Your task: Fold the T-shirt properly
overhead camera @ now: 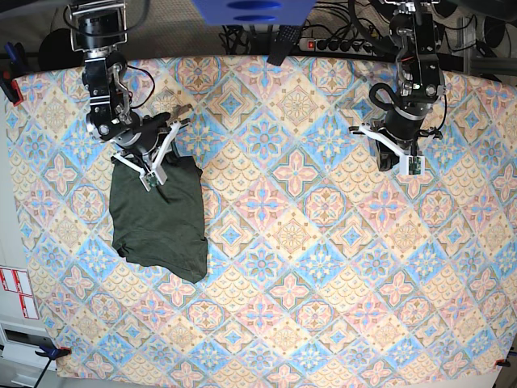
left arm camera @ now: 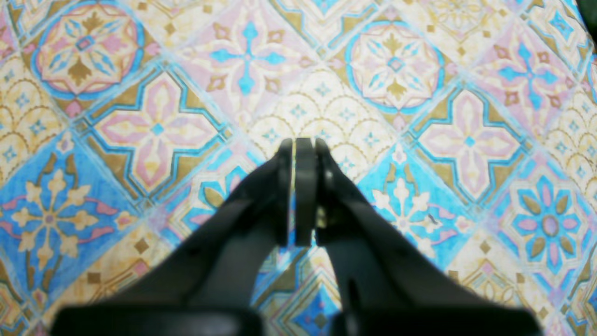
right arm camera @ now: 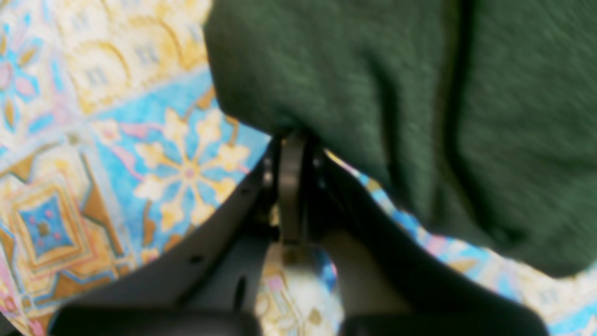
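Both hands together — right hand (right arm camera: 291, 140) at T-shirt (overhead camera: 157, 218) edge, left hand (left arm camera: 301, 142) over patterned cloth (overhead camera: 323, 242).

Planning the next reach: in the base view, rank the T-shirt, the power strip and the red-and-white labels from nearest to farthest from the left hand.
1. Power strip, at the far table edge, beside the left hand.
2. T-shirt, across the table under the right hand.
3. Labels, beyond the opposite edge.

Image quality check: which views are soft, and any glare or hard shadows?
Left wrist: left gripper fairly crisp at the tip, blurred near the lens, cloth pattern slightly soft. Right wrist: soft all over, T-shirt knit smeared, right gripper dark and murky. Base: sharp, evenly lit, no glare, only faint shadows on the tablecloth.
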Motion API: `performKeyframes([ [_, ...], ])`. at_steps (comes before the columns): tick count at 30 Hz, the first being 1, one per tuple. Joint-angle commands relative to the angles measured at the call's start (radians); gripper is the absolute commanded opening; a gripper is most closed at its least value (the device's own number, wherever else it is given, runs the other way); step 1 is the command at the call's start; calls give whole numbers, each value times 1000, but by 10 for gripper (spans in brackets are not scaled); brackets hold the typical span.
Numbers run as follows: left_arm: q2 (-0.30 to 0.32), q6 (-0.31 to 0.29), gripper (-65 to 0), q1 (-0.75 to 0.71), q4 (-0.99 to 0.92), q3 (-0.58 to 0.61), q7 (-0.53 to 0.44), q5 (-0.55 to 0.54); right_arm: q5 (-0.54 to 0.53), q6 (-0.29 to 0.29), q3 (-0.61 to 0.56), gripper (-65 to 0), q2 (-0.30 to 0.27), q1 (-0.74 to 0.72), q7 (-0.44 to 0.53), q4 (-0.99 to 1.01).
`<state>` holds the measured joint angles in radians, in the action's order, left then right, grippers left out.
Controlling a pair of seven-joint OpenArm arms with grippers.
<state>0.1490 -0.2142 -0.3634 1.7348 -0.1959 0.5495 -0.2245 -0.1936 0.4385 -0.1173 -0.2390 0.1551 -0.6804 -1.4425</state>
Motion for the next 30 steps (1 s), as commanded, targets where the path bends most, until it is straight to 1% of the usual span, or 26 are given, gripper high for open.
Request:
performKeyframes([
  [1,5,-1,-650,2,23,-3,-24,-8,-14,6,6,-650,-9,13,17,-47],
  [3,10,-1,-650,-21,26,-3,-24,-8,-14,6,6,-650,-9,44,17,-108],
  [7,14,-3,-650,-92,98,-3,-24,-8,-14,6,20,-650,-13,131,15,-192],
  [13,16,-4,-650,-230,167,-10,-24,-8,-14,6,136,-650,-13,271,15,-303],
  [16,45,-4,-650,-316,204,-4,-27,-8,-14,6,198,-650,-13,346,15,-349],
  [18,50,-4,-650,-372,230,-6,-29,-9,-14,6,235,-650,-13,401,15,-378],
  [23,48,-4,-650,-497,271,-12,-29,-9,-14,6,319,-650,-13,533,15,-413],
  [30,48,-1,-650,-645,278,-12,-33,-8,-14,6,364,-650,-13,696,20,-410],
])
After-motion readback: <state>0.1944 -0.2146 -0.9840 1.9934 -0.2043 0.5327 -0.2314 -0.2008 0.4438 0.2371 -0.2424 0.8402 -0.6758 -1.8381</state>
